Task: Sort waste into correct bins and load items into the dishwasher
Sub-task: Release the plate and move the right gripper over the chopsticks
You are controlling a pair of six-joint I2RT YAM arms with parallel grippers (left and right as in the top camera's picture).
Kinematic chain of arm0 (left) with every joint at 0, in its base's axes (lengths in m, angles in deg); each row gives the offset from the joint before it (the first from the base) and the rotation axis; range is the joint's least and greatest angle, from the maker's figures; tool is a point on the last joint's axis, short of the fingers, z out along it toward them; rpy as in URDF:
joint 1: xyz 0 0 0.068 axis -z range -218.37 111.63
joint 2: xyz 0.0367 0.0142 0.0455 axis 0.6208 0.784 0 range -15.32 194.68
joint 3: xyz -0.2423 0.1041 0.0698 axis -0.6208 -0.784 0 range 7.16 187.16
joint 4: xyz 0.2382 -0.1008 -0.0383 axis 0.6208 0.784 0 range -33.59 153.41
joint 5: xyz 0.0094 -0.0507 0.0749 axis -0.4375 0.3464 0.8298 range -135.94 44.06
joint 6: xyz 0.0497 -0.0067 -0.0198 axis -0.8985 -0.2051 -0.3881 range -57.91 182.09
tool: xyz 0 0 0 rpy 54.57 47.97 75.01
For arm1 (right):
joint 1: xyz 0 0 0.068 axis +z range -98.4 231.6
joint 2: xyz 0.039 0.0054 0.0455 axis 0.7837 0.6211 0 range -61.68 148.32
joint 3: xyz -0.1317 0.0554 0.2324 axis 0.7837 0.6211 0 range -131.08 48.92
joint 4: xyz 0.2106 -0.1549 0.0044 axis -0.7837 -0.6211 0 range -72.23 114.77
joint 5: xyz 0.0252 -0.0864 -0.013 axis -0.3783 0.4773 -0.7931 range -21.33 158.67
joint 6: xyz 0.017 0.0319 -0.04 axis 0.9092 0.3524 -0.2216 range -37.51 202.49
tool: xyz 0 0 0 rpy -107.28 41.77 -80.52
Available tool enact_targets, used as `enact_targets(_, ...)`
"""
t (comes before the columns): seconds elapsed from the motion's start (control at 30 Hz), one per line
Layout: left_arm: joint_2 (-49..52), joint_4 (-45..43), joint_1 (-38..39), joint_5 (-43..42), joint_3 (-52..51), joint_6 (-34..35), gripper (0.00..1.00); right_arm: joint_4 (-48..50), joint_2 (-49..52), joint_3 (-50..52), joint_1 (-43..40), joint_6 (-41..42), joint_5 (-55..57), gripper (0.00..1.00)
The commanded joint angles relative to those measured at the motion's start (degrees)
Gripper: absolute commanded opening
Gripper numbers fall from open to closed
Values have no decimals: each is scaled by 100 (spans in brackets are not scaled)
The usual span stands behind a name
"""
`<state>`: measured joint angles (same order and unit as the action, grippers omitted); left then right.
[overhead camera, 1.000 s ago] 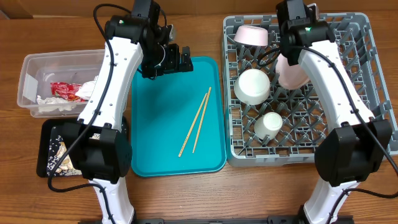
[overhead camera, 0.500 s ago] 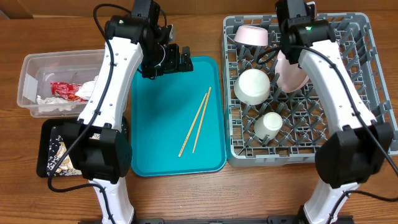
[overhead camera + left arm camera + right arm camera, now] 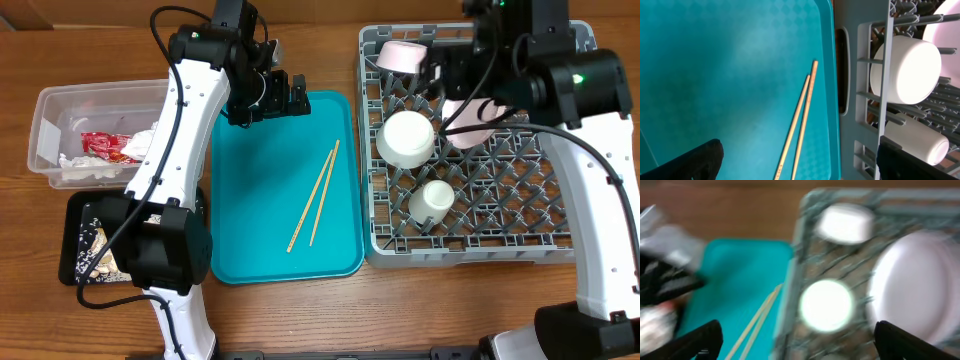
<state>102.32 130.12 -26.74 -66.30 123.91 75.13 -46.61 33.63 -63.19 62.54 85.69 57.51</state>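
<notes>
Your left gripper (image 3: 800, 155) is hanging wide open with nothing between its fingers, hovering over the teal tray (image 3: 250, 200). The chopsticks (image 3: 315, 198) are lying side by side on that tray just ahead of this gripper, and in its wrist view they are running up between the two fingers. Beyond the gripper's right finger the rack (image 3: 540, 215) is standing against the tray's edge. Your right gripper (image 3: 797, 330) is also standing open, fingers spread and gripping nothing, hanging above the far part of the rack; its wrist view is blurring, so finer detail is lost. Straight ahead of this gripper the upturned bowl (image 3: 405, 138) is sitting in the rack, and the plate (image 3: 470, 115) is leaning on edge among the pegs just off its right finger. A second bowl (image 3: 403, 57) is resting farther out, and the cup (image 3: 432, 200) is sitting on the bowl's near side. Well off to the left of your left gripper, on the counter (image 3: 300, 320), the tub (image 3: 45, 130) is holding the wrapper (image 3: 105, 145) and tissue (image 3: 85, 165), and the black tray (image 3: 75, 215) is holding the scraps (image 3: 95, 250).
</notes>
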Motion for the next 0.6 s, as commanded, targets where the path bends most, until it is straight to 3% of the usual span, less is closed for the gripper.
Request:
enact_targets(0.0,-225,-7,-4,46,138,-85,100,-249,173,59,31,68,-1377,100)
enact_targets(0.27,-221,-7,-4,46,138,-83,100,-796,365,341,37,175,-2483,100)
enact_targets(0.43,-221,-7,-2,46,138,-85,100,-796,365,767,162,177,-2498,100)
enact_targets(0.57,-221,-7,-7,46,138,-85,100,-531,369,1189,546,179,-2498,91)
